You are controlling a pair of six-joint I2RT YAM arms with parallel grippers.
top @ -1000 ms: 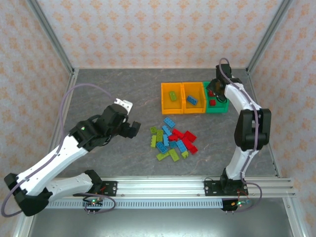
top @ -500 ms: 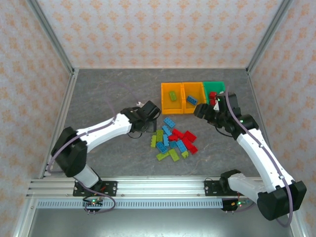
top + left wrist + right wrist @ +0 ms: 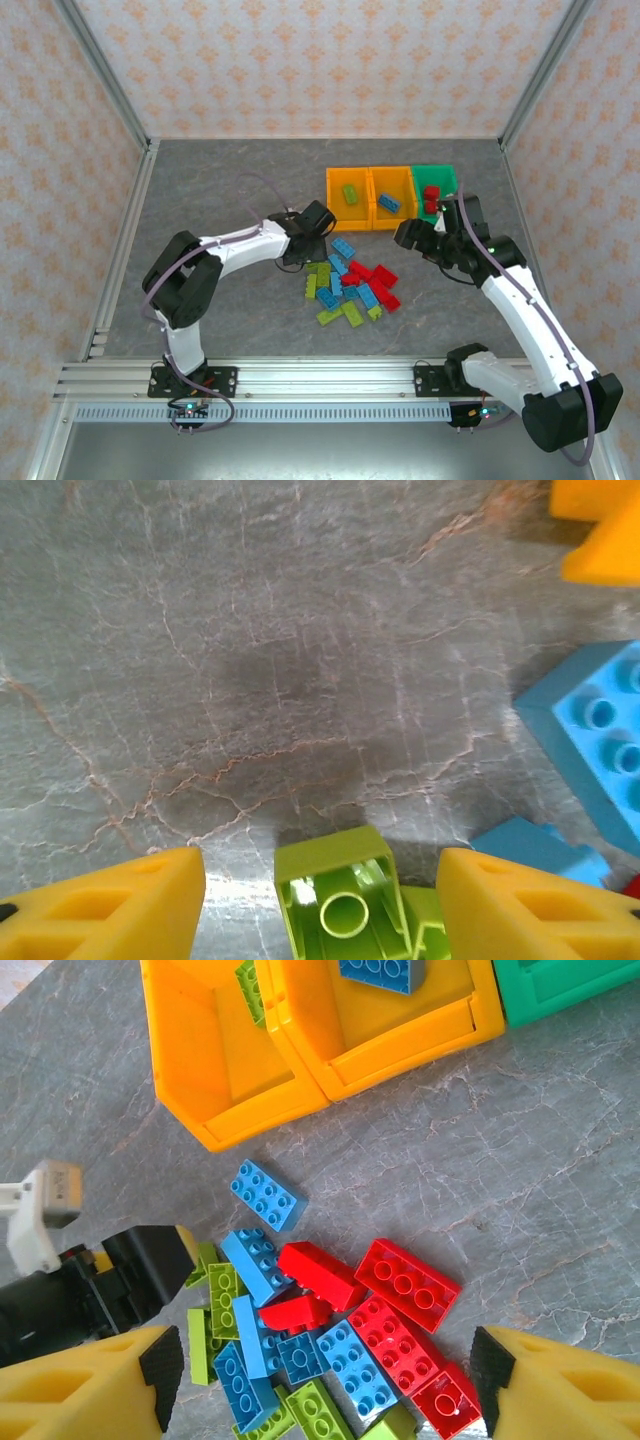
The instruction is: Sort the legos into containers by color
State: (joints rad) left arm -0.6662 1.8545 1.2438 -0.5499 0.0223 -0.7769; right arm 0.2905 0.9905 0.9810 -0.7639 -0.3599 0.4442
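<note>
Left claw (image 3: 325, 900) low over the table (image 3: 250, 660), at the left edge of the brick pile (image 3: 348, 283). Its yellow fingers (image 3: 110, 905) straddle one lime brick (image 3: 340, 905). A strip of bare table shows on the left of the brick, and another lime brick sits against its right side, so the jaws are part spread and not yet pinching. The brick's hollow underside faces the wrist camera. Its long axis seems to run back along the gap, so the fingers would close across the short width. A light blue brick (image 3: 590, 740) sits just to the right, near enough to be nudged.

Left arm is the nearer one for this brick. In the top view the left claw (image 3: 303, 258) is at the pile's upper left corner. The left orange-yellow bin (image 3: 332, 200), with one green brick already in it, lies up and to the right, well apart.

Right claw (image 3: 320, 1390) hangs above the pile's right side, jaws spread wide, holding nothing, red bricks below it. Middle orange-yellow bin (image 3: 375, 200) holds a blue brick, and the green bin (image 3: 447, 175) holds red ones. Most bricks are unsorted.
</note>
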